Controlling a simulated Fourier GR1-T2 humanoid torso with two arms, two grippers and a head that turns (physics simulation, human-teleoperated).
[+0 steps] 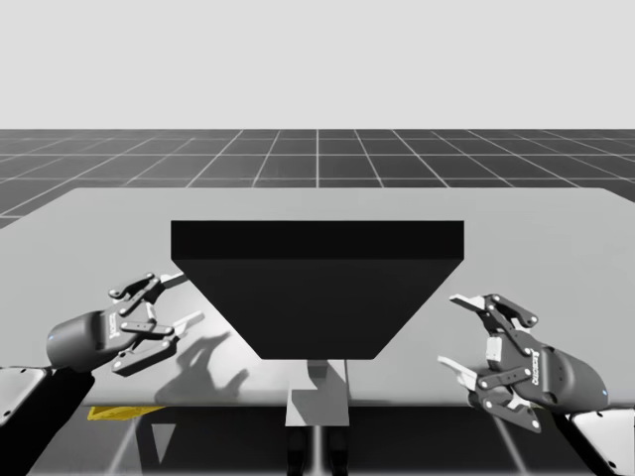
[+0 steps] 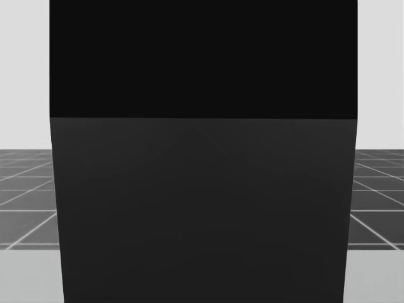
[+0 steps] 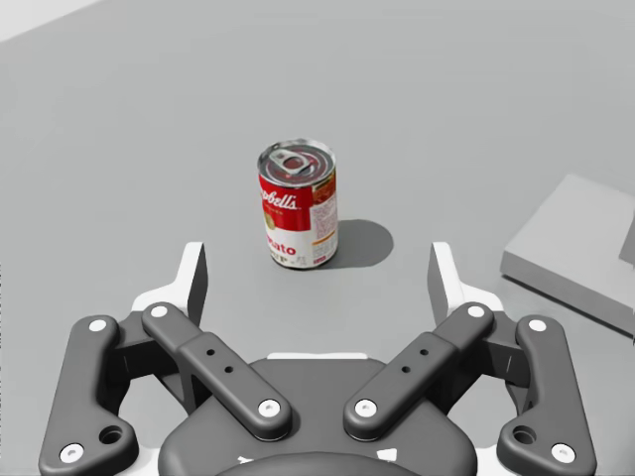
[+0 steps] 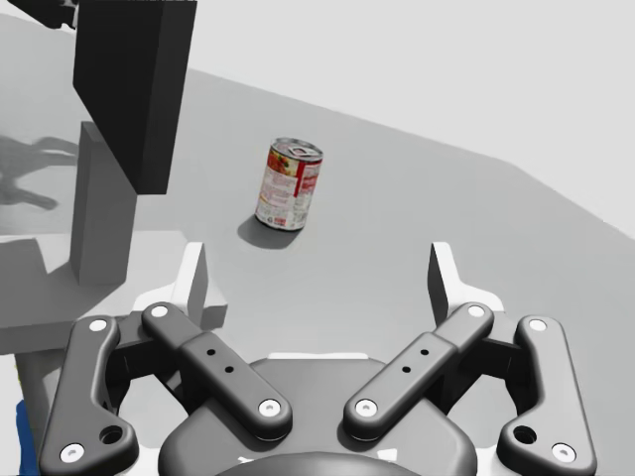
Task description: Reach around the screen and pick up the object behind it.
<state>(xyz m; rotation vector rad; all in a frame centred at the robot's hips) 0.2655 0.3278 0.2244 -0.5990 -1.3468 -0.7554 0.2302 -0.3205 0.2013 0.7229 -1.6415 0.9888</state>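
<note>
A black screen (image 1: 317,288) stands on a grey post at the middle of the table's near edge and blocks the head view (image 2: 202,189). A red-and-white can (image 3: 298,203) with a silver pull-tab lid stands upright on the table, a short way ahead of my left gripper (image 3: 319,278), which is open and empty. In the right wrist view the can (image 4: 289,184) stands farther ahead, past the screen's edge (image 4: 134,79); my right gripper (image 4: 317,278) is also open and empty. From above, the left gripper (image 1: 189,297) and right gripper (image 1: 451,330) flank the screen, which hides the can.
The screen's grey post (image 4: 104,208) rises from a flat grey base (image 3: 580,248) beside the can. The grey table (image 1: 556,238) stretches wide on both sides of the screen. A yellow strip (image 1: 114,412) lies at the near edge by my left arm.
</note>
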